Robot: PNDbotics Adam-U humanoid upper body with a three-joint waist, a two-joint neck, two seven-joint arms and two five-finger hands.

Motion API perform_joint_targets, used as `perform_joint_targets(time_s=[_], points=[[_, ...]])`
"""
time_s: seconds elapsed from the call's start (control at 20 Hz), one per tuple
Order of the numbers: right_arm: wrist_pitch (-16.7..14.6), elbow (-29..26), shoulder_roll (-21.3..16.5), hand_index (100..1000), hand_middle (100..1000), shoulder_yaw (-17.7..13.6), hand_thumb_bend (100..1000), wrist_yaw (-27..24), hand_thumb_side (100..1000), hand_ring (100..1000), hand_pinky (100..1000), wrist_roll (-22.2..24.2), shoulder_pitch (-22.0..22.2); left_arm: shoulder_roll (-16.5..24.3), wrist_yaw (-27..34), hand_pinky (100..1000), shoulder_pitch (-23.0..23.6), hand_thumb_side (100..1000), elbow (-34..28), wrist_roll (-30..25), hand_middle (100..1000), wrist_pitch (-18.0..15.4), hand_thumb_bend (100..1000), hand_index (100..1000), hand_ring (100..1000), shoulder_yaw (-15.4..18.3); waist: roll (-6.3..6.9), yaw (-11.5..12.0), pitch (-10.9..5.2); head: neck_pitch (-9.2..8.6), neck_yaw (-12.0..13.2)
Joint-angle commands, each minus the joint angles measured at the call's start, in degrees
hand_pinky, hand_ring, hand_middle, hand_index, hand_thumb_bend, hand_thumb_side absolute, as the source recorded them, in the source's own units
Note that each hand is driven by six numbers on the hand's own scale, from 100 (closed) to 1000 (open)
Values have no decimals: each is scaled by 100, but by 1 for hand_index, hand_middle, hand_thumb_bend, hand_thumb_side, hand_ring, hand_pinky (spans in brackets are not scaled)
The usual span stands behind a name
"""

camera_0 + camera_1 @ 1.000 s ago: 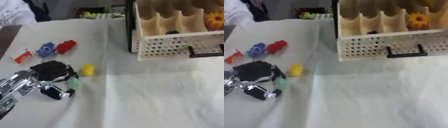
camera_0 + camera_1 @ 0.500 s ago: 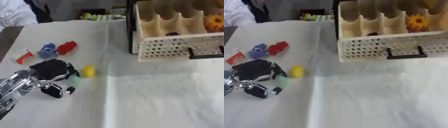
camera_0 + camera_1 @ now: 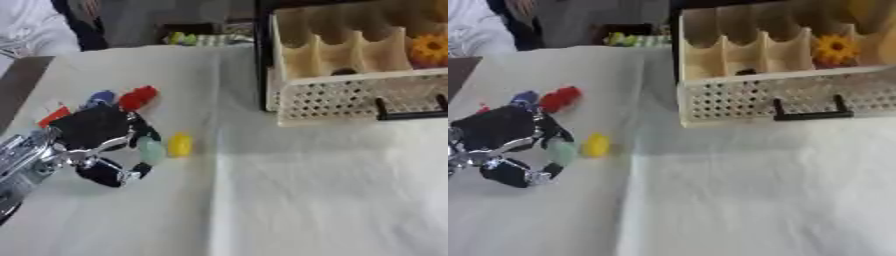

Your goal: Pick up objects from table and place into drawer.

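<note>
Fingers of the black left hand [image 3: 92,131] curled around a pale green oval piece [image 3: 150,150]; nudging the adjacent yellow oval piece [image 3: 180,144] risked sending it rolling.

Yellow piece [image 3: 179,144], pale green piece [image 3: 150,149], red piece [image 3: 137,97], blue piece [image 3: 100,97]; cream perforated drawer [image 3: 350,100] w/ black handle [image 3: 411,113].

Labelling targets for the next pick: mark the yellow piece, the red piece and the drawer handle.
yellow piece [image 3: 180,144], left eye view, middle of its body.
red piece [image 3: 137,97], left eye view, centre of its top.
drawer handle [image 3: 811,115], right eye view, middle of the black bar.
</note>
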Motion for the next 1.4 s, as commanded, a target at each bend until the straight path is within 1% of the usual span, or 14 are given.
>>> perform_joint_targets(time_s=[0.05, 0.3, 0.5, 0.55, 0.6, 0.8, 0.95, 1.05, 1.25, 1.4], points=[[25, -31, -88, 656, 289, -15, 314, -58, 931, 502, 589, -6, -40, 325, 248, 214, -82, 284, -281, -6, 397, 52, 100, 600, 326, 207, -19, 10, -162, 3, -19], [28, -31, -119, 656, 291, 10, 311, -114, 934, 502, 588, -6, -79, 456, 622, 202, -241, 273, -550, -55, 393, 94, 100, 593, 319, 348, -8, 12, -233, 8, -43], [54, -31, -127, 656, 292, 33, 309, -149, 934, 502, 588, -1, -91, 476, 974, 197, -513, 267, -685, -125, 391, 129, 100, 589, 316, 445, 20, -1, -286, 21, -27], [62, -31, -129, 656, 292, 38, 314, -156, 937, 502, 588, 3, -93, 477, 1043, 197, -590, 317, -702, -155, 391, 130, 100, 589, 316, 450, 28, -6, -297, 24, -20], [68, -31, -132, 656, 292, 42, 309, -161, 934, 502, 588, 6, -94, 473, 1105, 195, -661, 265, -711, -188, 390, 129, 100, 588, 315, 454, 35, -8, -307, 27, -16], [94, -31, -150, 656, 293, 60, 306, -179, 935, 502, 588, 17, -102, 373, 1379, 187, -1009, 259, -689, -323, 387, 119, 100, 584, 310, 486, 73, -14, -349, 39, -11], [119, -31, -166, 655, 294, 80, 305, -196, 936, 502, 588, 29, -117, 223, 1588, 180, -1347, 254, -651, -416, 384, 92, 100, 579, 306, 522, 112, -40, -383, 34, -14], [138, -31, -172, 655, 294, 96, 304, -208, 936, 502, 588, 40, -133, 55, 1726, 174, -1602, 251, -543, -486, 381, 98, 100, 575, 303, 550, 135, -56, -399, 18, -25], [167, -31, -172, 655, 294, 114, 304, -226, 937, 502, 588, 74, -155, -362, 1946, 167, -2113, 247, -187, -634, 377, 107, 100, 569, 297, 600, 152, -77, -403, -38, -93], [181, -31, -174, 655, 294, 123, 304, -237, 937, 502, 588, 87, -178, -670, 1944, 166, -2478, 246, 135, -720, 376, 46, 100, 568, 296, 597, 172, -110, -392, -86, -140]])
